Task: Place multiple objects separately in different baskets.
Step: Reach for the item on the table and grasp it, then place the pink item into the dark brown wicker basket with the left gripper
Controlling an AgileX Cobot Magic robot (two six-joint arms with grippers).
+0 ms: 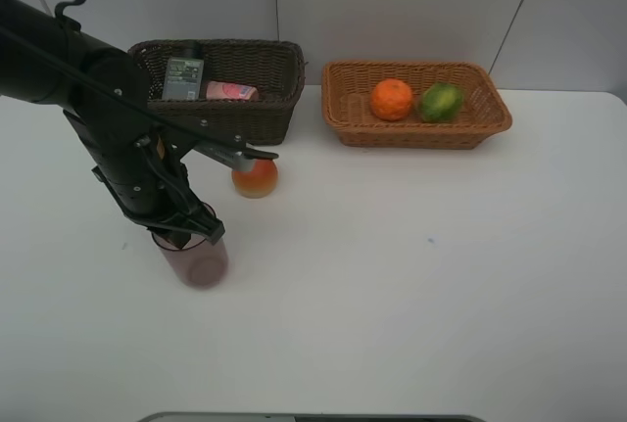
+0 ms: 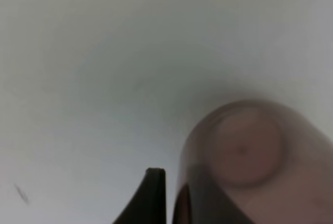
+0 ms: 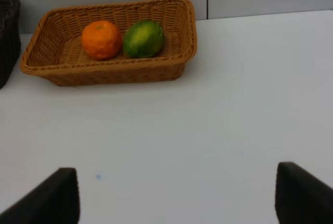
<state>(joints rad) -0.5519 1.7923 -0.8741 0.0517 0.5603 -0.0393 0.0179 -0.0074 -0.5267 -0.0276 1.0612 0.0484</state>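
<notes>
The translucent pink cup [image 1: 203, 261] [image 2: 250, 156] stands on the white table at the front left. My left gripper [image 1: 186, 233] [image 2: 174, 203] is shut on its rim, one finger [image 2: 151, 195] outside the wall. A peach-like fruit [image 1: 255, 178] lies on the table in front of the dark brown basket [image 1: 284, 99], which holds a dark-green bottle [image 1: 182, 77] and a pink packet [image 1: 231, 91]. The orange-tan basket [image 1: 421, 135] [image 3: 104, 73] holds the tangerine [image 1: 391, 99] [image 3: 101, 39] and the green fruit [image 1: 441, 102] [image 3: 143, 38]. My right gripper [image 3: 177, 198] is open over bare table, seen only in its wrist view.
The two baskets stand side by side along the back wall with a narrow gap between them. The left arm [image 1: 108, 109] reaches from the back left over the table in front of the dark basket. A corner of the dark basket [image 3: 6, 37] shows in the right wrist view.
</notes>
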